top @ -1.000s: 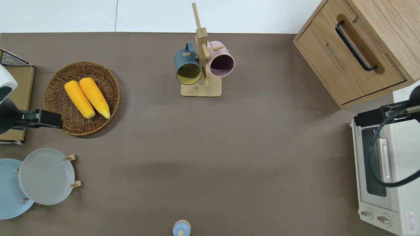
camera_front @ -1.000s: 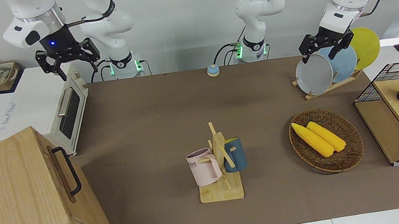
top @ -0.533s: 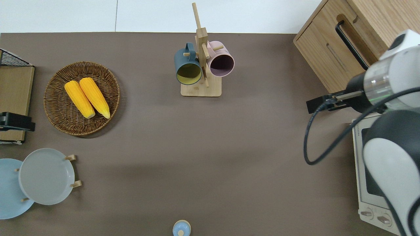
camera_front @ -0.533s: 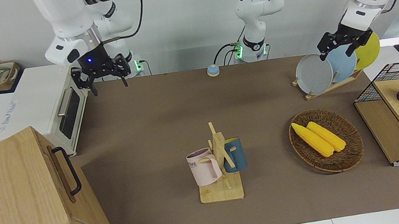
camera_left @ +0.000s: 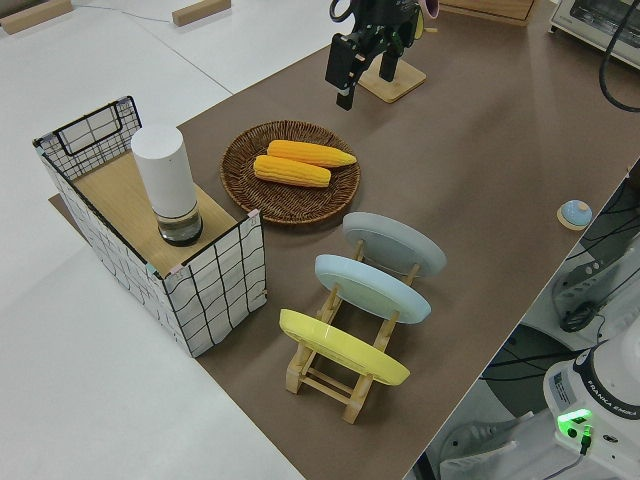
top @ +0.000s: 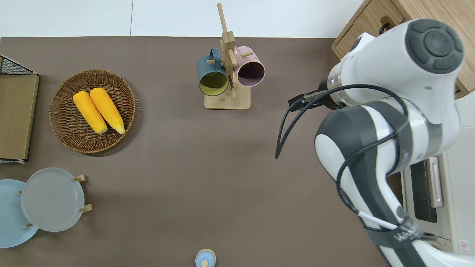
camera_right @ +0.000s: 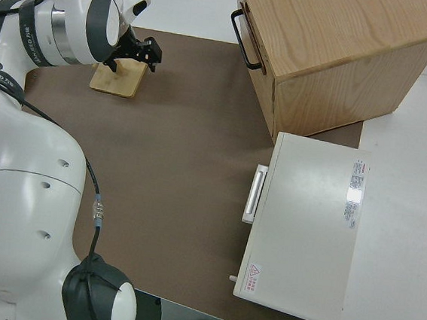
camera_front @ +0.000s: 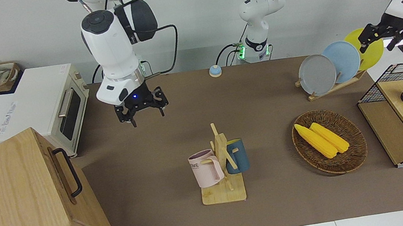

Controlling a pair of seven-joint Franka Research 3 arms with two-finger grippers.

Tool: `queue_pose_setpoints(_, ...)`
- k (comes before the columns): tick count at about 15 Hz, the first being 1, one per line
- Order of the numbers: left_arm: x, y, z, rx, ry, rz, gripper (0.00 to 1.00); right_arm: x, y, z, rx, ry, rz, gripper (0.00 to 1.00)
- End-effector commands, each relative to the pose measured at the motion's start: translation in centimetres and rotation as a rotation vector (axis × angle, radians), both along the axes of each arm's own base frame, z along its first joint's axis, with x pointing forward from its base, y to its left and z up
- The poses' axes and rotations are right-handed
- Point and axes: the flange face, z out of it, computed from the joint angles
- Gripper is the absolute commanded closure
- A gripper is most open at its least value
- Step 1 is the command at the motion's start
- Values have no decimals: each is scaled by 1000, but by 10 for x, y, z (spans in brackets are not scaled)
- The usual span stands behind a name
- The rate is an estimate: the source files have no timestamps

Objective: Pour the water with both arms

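Brown cloth covers the table [camera_front: 261, 93], and two vessels are judged to matter for pouring. A white cylindrical container [camera_left: 168, 185] is stood upright in a wire-walled box with a wooden floor [camera_left: 215, 285] at the left arm's end. A pink ribbed mug [camera_front: 205, 169] is hung by its handle on a wooden peg rack [camera_front: 224, 193], back to back with a dark blue mug [camera_front: 237, 155].

The left pincer [camera_front: 382, 36] is held high with its fingers spread and nothing between them. It is not taken in by the overhead view, so what it is over cannot be told. It is the arm nearer the container.

The right pincer [camera_front: 140, 107] is carried wide and empty above bare table, toward the right arm's end from the rack. The pink mug is on that side of the rack.

A wicker basket of two corn cobs [camera_front: 330, 142] and a stand of grey, blue and yellow plates [camera_front: 330, 69] are set beside the box. Its wire wall is judged the likeliest hindrance.
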Motion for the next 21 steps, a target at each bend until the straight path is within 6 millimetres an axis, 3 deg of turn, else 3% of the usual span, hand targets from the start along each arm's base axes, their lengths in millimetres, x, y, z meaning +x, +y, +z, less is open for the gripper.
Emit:
queue_pose_setpoints(1, -5, 54, -2, 34, -58, -30, 2, 19, 21, -22, 23, -74, 6, 13)
queue_pose_setpoints(2, -8, 69, -3, 44, -77, -33, 2, 22, 32, -25, 37, -112, 15, 13)
queue_pose_setpoints(5, -12, 93, -1, 54, -137, -30, 2, 32, 37, -31, 51, -170, 18, 13)
queue_pose_setpoints(10, -14, 123, -3, 34, -261, 22, 2, 50, 65, -72, 71, -243, 41, 13)
queue_pose_setpoints(13, -18, 157, -22, -9, -352, 34, 2, 62, 71, -93, 87, -300, 40, 15)
queue_pose_setpoints(16, -16, 185, -56, -77, -467, 76, 2, 73, 74, -100, 92, -326, 44, 42)
queue_pose_setpoints(18, -10, 189, -73, -101, -541, 104, 2, 85, 77, -99, 99, -352, 43, 76)
queue_pose_setpoints(21, -1, 179, -89, -84, -578, 130, 2, 89, 79, -99, 97, -361, 46, 157)
